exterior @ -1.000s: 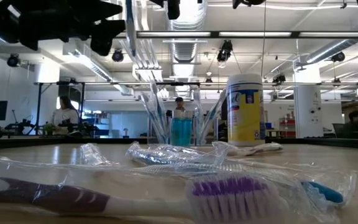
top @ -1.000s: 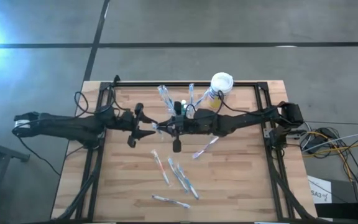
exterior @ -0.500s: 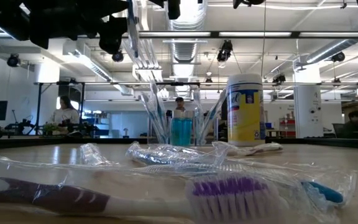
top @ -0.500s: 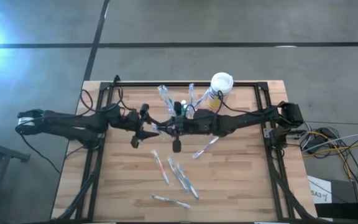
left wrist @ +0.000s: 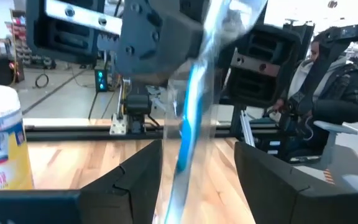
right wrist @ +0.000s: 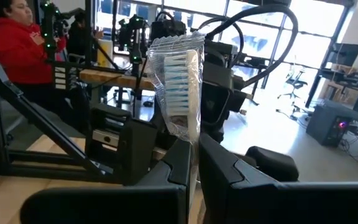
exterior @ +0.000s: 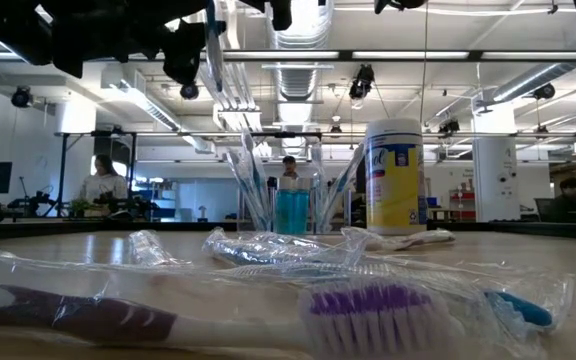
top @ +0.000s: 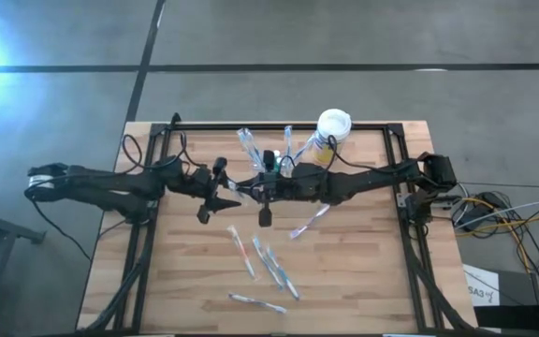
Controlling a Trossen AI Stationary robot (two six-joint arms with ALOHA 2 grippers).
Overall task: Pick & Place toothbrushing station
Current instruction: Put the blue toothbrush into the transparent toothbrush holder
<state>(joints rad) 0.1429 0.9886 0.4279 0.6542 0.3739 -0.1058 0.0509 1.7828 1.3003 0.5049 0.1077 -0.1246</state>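
The toothbrushing station (top: pixel 274 165), a clear holder with several brushes standing in it, sits on the table's far middle and also shows in the low view (exterior: pixel 290 210). My right gripper (top: pixel 251 192) is shut on a wrapped toothbrush (right wrist: pixel 178 87) held above the table's middle. My left gripper (top: pixel 226 197) is open just left of it. Its fingers stand on either side of the brush's blue handle (left wrist: pixel 185 140), apart from it. In the low view the brush (exterior: pixel 220 70) hangs high and slanted. My right gripper pinches the wrapped toothbrush between its two fingers, just below the bristle head (right wrist: pixel 191 144), wrapper and all. The fingers come level from the table's right. The head sticks out past the fingertips, the handle runs on toward my left gripper, and the brush is clear of the table.
A white-lidded canister with a yellow label (top: pixel 333 125) stands right of the station. Several wrapped toothbrushes lie on the near half of the table (top: pixel 271 265), one (top: pixel 309 222) right of the middle. In the low view a purple-bristled one (exterior: pixel 368 310) lies closest.
My left gripper has gone toward the table's right edge, up to the held toothbrush, so its open fingers now stand around the handle. My right gripper and the brush have stayed where they were.
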